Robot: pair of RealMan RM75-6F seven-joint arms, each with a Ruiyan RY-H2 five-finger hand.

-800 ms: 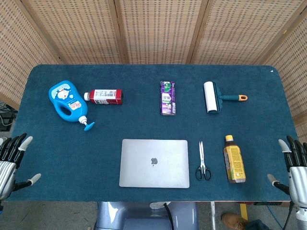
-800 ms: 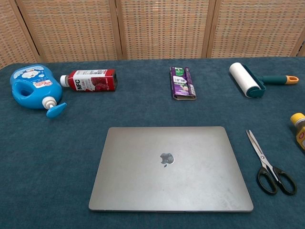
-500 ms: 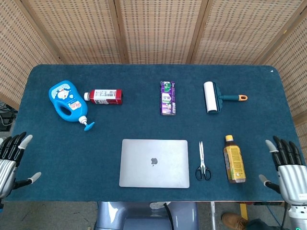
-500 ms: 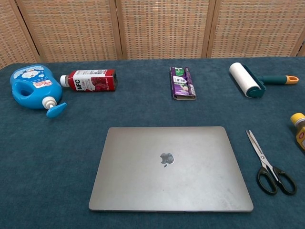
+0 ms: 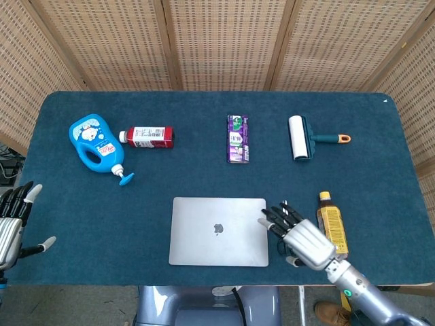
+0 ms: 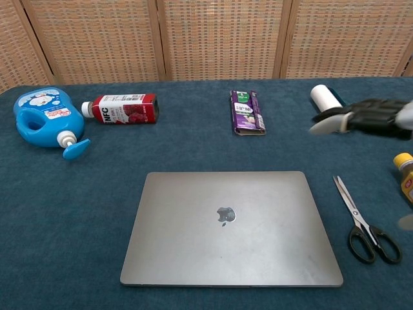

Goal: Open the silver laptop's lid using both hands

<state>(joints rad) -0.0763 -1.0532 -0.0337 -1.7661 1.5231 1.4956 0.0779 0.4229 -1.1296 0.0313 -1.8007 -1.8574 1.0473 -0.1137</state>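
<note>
The silver laptop (image 5: 218,231) lies closed at the table's front middle, logo up; the chest view shows the laptop (image 6: 229,226) the same way. My right hand (image 5: 302,238) hovers just right of its right edge, above the scissors, fingers spread toward the lid and holding nothing. In the chest view the right hand (image 6: 368,119) appears blurred at the right, in the air. My left hand (image 5: 12,221) stays at the table's front left corner, open and far from the laptop.
A yellow bottle (image 5: 332,225) lies right of my right hand, and black-handled scissors (image 6: 364,223) lie beside the laptop. At the back lie a blue jug (image 5: 94,142), a red bottle (image 5: 147,136), a purple pack (image 5: 237,138) and a lint roller (image 5: 306,138).
My right hand has swept from the table's front right corner leftward to beside the laptop's right edge. The left hand has barely shifted. The lid is still closed.
</note>
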